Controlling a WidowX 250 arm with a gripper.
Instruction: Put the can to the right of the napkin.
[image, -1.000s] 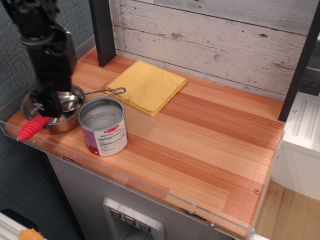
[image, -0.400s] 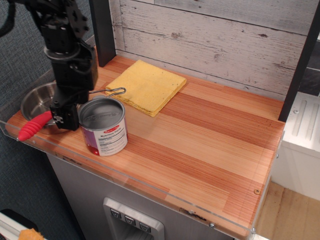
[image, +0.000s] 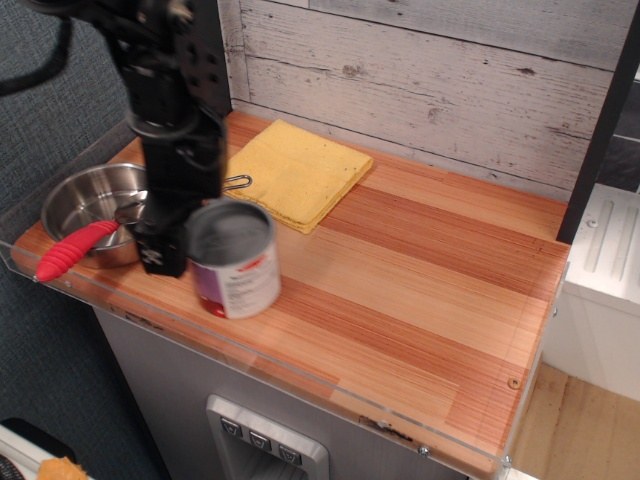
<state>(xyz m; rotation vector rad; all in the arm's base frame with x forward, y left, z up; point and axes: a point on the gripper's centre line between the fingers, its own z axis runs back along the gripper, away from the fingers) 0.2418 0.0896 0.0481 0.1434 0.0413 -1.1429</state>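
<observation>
The can (image: 240, 268), a short tin with a grey lid and a purple-and-white label, stands near the front left edge of the wooden counter (image: 420, 270), slightly tilted and blurred. My gripper (image: 163, 252) hangs from the black arm and presses against the can's left side, and the arm covers the can's upper left rim. Only one dark finger shows clearly, so I cannot tell how the jaws stand. The yellow napkin (image: 298, 172) lies flat behind the can, near the back wall.
A steel pan (image: 92, 203) with a red-handled spoon in it sits at the far left, just left of the gripper. A black post (image: 205, 60) stands at the back left. A clear plastic lip (image: 300, 375) edges the counter's front.
The arm has swung right from above the pan to the can's left side. The can has shifted a little to the right and tilted. The pan now shows more fully.
</observation>
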